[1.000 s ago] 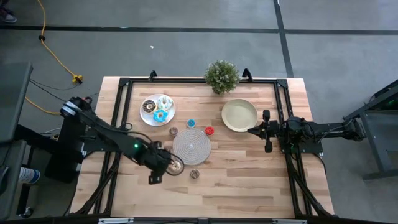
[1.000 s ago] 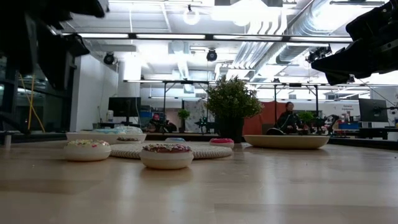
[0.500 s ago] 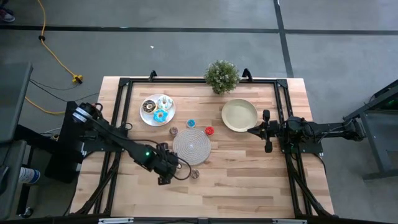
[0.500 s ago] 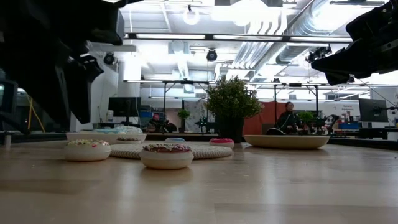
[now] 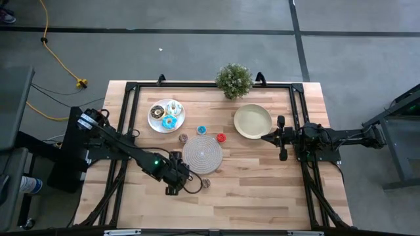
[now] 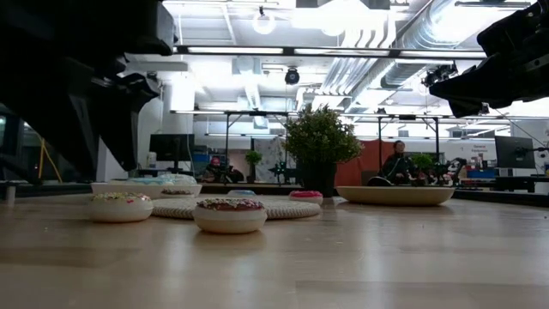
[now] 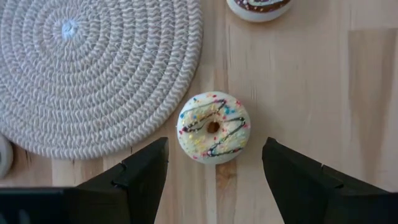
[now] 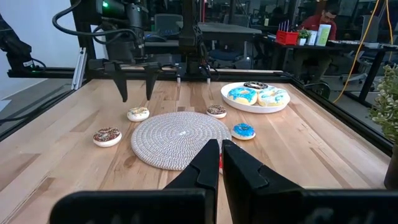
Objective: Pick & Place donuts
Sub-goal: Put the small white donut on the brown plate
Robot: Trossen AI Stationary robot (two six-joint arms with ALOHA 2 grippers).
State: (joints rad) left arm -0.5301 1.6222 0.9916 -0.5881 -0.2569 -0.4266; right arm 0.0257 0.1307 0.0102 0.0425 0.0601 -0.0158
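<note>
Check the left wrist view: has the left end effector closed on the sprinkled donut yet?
No. The left end effector is open, its fingers standing apart on either side of the sprinkled donut without touching it.

The high view looks straight down on the whole table, the woven mat (image 5: 202, 154) near its middle. The low view sits at tabletop height, facing level past the mat (image 6: 236, 209) into the room. The left wrist view hangs close above the mat's (image 7: 93, 68) edge, looking down. The right wrist view looks across from farther off — sharing the mat (image 8: 180, 137) with all the others.
</note>
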